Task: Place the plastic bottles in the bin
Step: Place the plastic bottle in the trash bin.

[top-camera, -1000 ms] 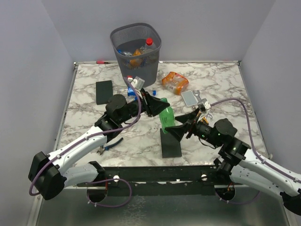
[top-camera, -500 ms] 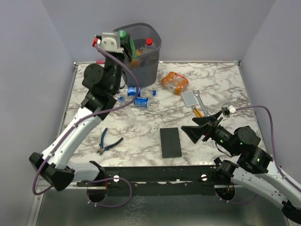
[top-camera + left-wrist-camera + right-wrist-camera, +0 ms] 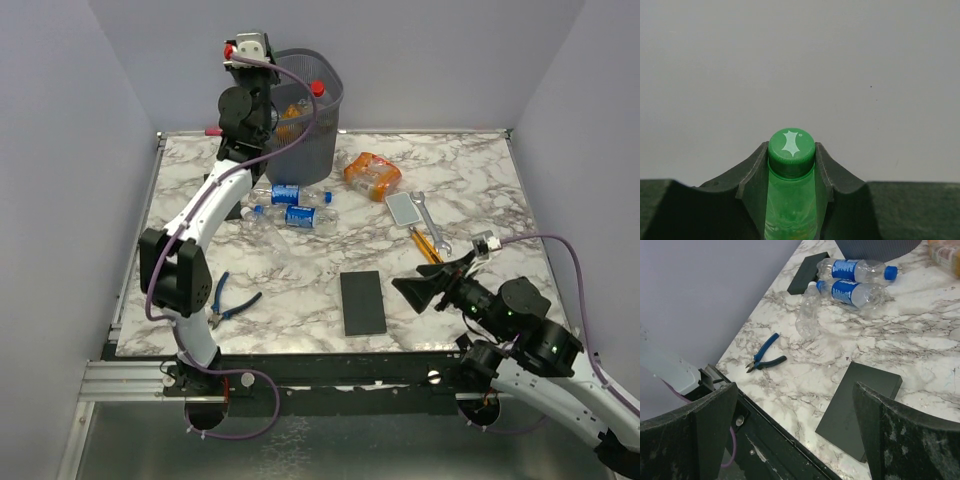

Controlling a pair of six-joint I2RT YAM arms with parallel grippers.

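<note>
My left gripper [image 3: 791,150] is shut on the neck of a green plastic bottle [image 3: 790,200], whose green cap faces back towards my wrist camera. In the top view this gripper [image 3: 262,75] is raised at the left rim of the dark wire-mesh bin [image 3: 335,95], and the green bottle is hidden there. The bin holds several bottles, one with a red cap [image 3: 317,88]. Two blue-labelled bottles [image 3: 285,193] [image 3: 306,217] and a clear one [image 3: 808,315] lie in front of the bin. An orange-wrapped packet lies to its right. My right gripper [image 3: 420,290] is open and empty above the front right of the table.
A black slab [image 3: 362,302] lies near the front edge, left of my right gripper. Another slab [image 3: 807,272] lies far left, beside the bottles. Blue-handled pliers [image 3: 232,305] lie front left. A silver tool [image 3: 408,208] and an orange-handled tool [image 3: 430,243] lie at the right.
My left arm lifted the green bottle from the middle of the table up to the bin's left rim and stretched upright. My right gripper drew back towards the front right.
</note>
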